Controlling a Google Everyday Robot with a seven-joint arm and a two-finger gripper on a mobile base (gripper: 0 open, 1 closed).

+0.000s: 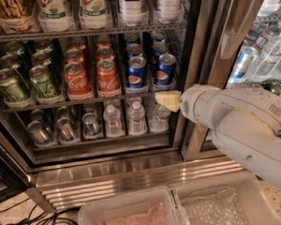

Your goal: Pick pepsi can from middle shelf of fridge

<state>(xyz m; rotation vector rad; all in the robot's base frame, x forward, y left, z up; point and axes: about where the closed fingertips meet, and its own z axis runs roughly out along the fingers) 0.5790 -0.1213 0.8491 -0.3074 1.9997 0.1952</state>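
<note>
The fridge (pixel 196 69) stands open with wire shelves of drinks. The middle shelf (pixel 84 100) holds rows of green, red Coca-Cola and blue cans. Two rows of pepsi cans stand at its right end, with a front pepsi can (pixel 137 72) on the left and another (pixel 165 69) on the right. My gripper (pixel 166 101), cream-tipped on a white arm, reaches in from the right. It sits just below and in front of the right pepsi can, at the level of the shelf edge, and touches no can.
Tall cans (pixel 93 3) fill the shelf above. Small water bottles (pixel 136 117) and cans (pixel 65 129) fill the shelf below. The steel door post (pixel 225 41) is to the right, with more drinks behind glass. Two clear plastic bins (pixel 215 205) sit below in front.
</note>
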